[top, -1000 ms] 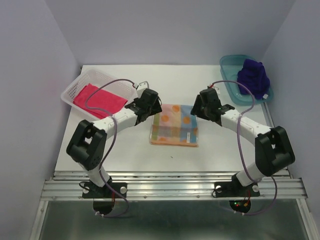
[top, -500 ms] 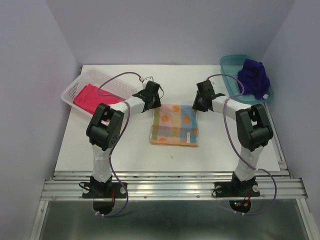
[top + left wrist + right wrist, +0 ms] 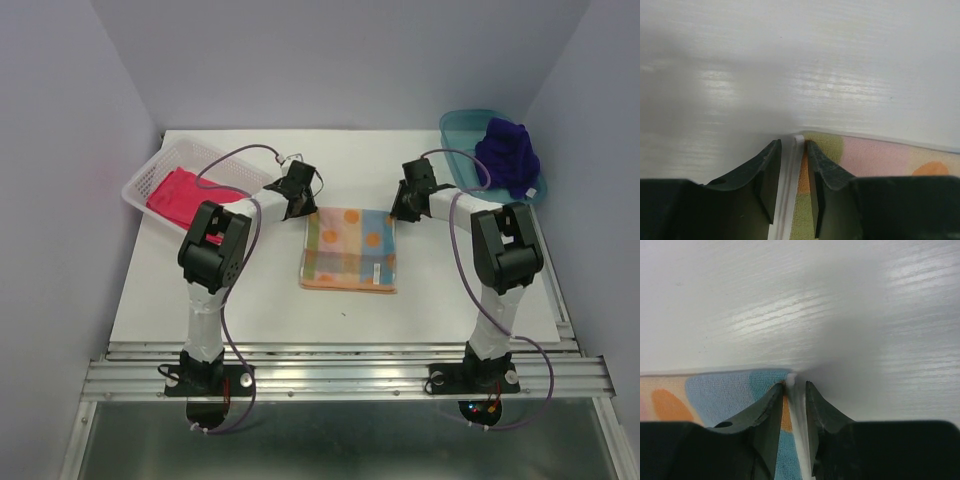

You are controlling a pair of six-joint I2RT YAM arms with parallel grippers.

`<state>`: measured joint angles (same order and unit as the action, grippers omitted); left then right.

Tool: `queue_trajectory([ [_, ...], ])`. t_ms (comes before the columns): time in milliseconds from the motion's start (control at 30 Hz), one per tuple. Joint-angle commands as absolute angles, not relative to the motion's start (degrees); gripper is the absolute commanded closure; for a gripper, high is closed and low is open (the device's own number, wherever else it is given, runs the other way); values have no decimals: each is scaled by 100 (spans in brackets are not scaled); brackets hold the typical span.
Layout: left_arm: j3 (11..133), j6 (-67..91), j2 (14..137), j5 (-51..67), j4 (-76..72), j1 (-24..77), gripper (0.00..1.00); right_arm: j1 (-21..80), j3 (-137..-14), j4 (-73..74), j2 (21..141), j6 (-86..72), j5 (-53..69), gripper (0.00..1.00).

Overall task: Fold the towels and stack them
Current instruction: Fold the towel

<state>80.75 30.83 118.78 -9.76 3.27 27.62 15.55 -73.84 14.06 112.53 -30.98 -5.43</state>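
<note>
— Left gripper (image 3: pixel 793 145): how do the jaws stand?
— A narrow slot apart, one finger on each side of the far-left corner of the orange polka-dot towel (image 3: pixel 350 250). The white edge of that corner fills most of the slot. I cannot tell whether the pads press on it.

— Right gripper (image 3: pixel 794 386)?
— It mirrors the left at the far-right corner. The jaws are nearly together and the white edge runs up between them. Again, I cannot tell whether it has a firm hold.

— Where does that towel lie?
— Flat at the middle of the table (image 3: pixel 250 300), a little nearer the near edge than the far one, with both far corners resting on the surface.

— The other towels?
— The pink-red towel (image 3: pixel 180 198) is inside the white basket (image 3: pixel 150 172) by the left edge, towards the far-left corner. The dark purple towel (image 3: pixel 507 155) is heaped in the teal tray (image 3: pixel 460 130) at the far-right corner. Both are well apart from the grippers.

— Room for moving?
— Bare white surface shows between the orange towel and the near edge, on both sides of it, and beyond it to the far edge. Walls close in the left, right and far edges.
</note>
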Motion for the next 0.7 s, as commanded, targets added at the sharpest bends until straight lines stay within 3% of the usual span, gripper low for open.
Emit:
queue_trajectory([
  [0, 8306, 2980, 11865, -923, 395, 2751, 61, 1547, -7567, 1152, 11285, -2857, -203, 69],
  [133, 8323, 2988, 11909, -888, 422, 2751, 61, 1556, -7594, 1081, 11381, -2777, -62, 69],
  [200, 8349, 2971, 11944, -862, 404, 2751, 65, 1547, -7620, 1072, 11417, -2777, -61, 72],
  [267, 8358, 2936, 11979, -809, 396, 2751, 92, 1547, -7629, 1081, 11443, -2777, -88, 76],
  [300, 8367, 2927, 11988, -809, 404, 2751, 100, 1538, -7629, 1090, 11443, -2769, -114, 81],
  [500, 8183, 2848, 11595, -826, 116, 2742, 100, 1547, -7629, 1108, 11190, -2646, -308, 99],
  [667, 7428, 2830, 10760, -581, -544, 2751, 100, 1547, -7208, 660, 10645, -2496, 263, 99],
])
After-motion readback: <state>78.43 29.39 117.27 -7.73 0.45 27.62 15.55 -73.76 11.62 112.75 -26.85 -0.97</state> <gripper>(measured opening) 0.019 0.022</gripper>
